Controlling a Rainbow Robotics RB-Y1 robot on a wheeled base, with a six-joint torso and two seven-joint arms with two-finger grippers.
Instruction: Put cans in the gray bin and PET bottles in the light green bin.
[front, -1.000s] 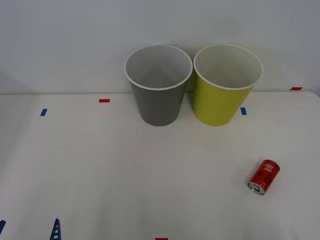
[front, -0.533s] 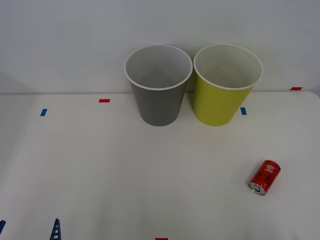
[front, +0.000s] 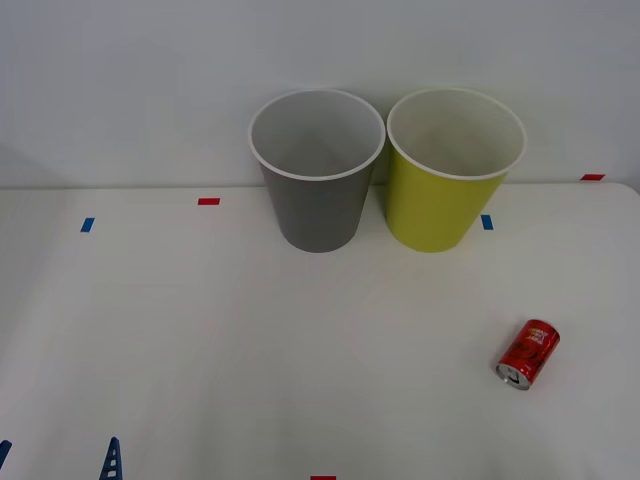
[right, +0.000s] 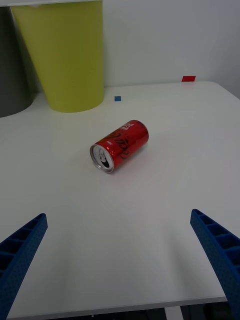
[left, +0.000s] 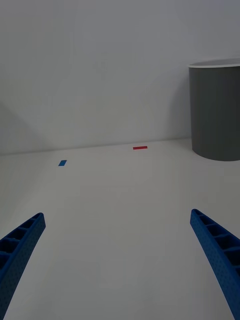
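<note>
Nothing moved; can (right: 120, 145) ahead of spread right hand (right: 120, 265).

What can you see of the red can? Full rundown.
The can is a small red soda can with white lettering and silver ends, metal by the look of it. It lies on its side on the white table, on the robot's right and nearer than the light green bin, one silver end facing the camera. Only the table touches it. The right gripper is open and short of it.

red can (front: 528, 353) still in the same spot on the table
</note>
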